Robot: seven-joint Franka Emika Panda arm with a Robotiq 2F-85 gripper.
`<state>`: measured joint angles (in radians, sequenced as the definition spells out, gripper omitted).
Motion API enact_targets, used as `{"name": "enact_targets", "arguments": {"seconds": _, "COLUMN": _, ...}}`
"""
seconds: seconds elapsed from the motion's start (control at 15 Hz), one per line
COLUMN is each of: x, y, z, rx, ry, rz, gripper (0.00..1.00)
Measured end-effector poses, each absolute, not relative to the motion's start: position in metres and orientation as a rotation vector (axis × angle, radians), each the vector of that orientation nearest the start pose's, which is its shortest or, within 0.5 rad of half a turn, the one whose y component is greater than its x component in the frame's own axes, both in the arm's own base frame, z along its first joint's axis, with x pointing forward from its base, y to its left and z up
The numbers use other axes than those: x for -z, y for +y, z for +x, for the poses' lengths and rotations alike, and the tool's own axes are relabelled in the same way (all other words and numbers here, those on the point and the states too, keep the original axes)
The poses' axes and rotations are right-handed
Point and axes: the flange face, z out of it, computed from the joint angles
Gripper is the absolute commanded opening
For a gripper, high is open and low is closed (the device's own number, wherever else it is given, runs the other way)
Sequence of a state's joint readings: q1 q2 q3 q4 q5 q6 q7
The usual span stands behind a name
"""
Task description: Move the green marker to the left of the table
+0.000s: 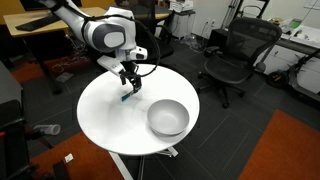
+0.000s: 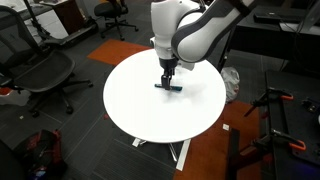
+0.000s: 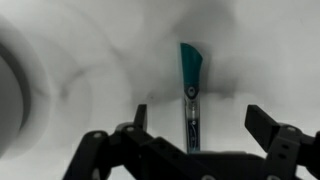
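Note:
The green marker (image 1: 127,96) lies flat on the round white table (image 1: 100,115), near its middle; it also shows in an exterior view (image 2: 171,87). My gripper (image 1: 128,84) hangs just above it, fingers down. In the wrist view the gripper (image 3: 200,118) is open, with one finger on each side of the marker (image 3: 190,75) and clear gaps to both. The marker's teal end points away from the wrist. Nothing is held.
A round grey bowl (image 1: 168,117) stands on the table beside the marker, and its rim shows at the wrist view's edge (image 3: 8,90). Black office chairs (image 1: 235,55) (image 2: 40,75) and wooden desks (image 1: 45,22) stand around the table.

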<state>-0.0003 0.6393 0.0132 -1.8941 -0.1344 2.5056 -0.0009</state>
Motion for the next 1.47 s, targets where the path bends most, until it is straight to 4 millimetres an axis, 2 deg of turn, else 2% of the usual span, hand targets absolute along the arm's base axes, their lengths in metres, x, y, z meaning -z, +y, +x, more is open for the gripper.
{"name": "enact_targets", "arguments": {"seconds": 0.47, "x": -0.142, "y": 0.008, "z": 0.634, "rx": -0.061, "ry": -0.17, "rz": -3.196, "gripper": 0.98}}
{"name": "enact_targets", "arguments": {"seconds": 0.53, "x": -0.14, "y": 0.008, "z": 0.634, "rx": -0.063, "ry": -0.167, "rz": -3.195, "gripper": 0.74}}
{"name": "enact_targets", "arguments": {"seconds": 0.67, "x": -0.137, "y": 0.008, "z": 0.636, "rx": -0.068, "ry": -0.162, "rz": -3.193, "gripper": 0.69}}
{"name": "enact_targets", "arguments": {"seconds": 1.2, "x": -0.133, "y": 0.008, "z": 0.641, "rx": -0.064, "ry": -0.15, "rz": -3.189, "gripper": 0.07}}
{"name": "enact_targets", "arguments": {"seconds": 1.27, "x": -0.133, "y": 0.008, "z": 0.642, "rx": -0.062, "ry": -0.147, "rz": -3.188, "gripper": 0.01}}
{"name": "enact_targets", "arguments": {"seconds": 1.33, "x": -0.134, "y": 0.008, "z": 0.643, "rx": -0.059, "ry": -0.144, "rz": -3.188, "gripper": 0.0}}
{"name": "enact_targets", "arguments": {"seconds": 1.4, "x": -0.134, "y": 0.007, "z": 0.643, "rx": -0.057, "ry": -0.141, "rz": -3.187, "gripper": 0.05}}
{"name": "enact_targets", "arguments": {"seconds": 1.47, "x": -0.135, "y": 0.007, "z": 0.644, "rx": -0.055, "ry": -0.14, "rz": -3.186, "gripper": 0.05}}
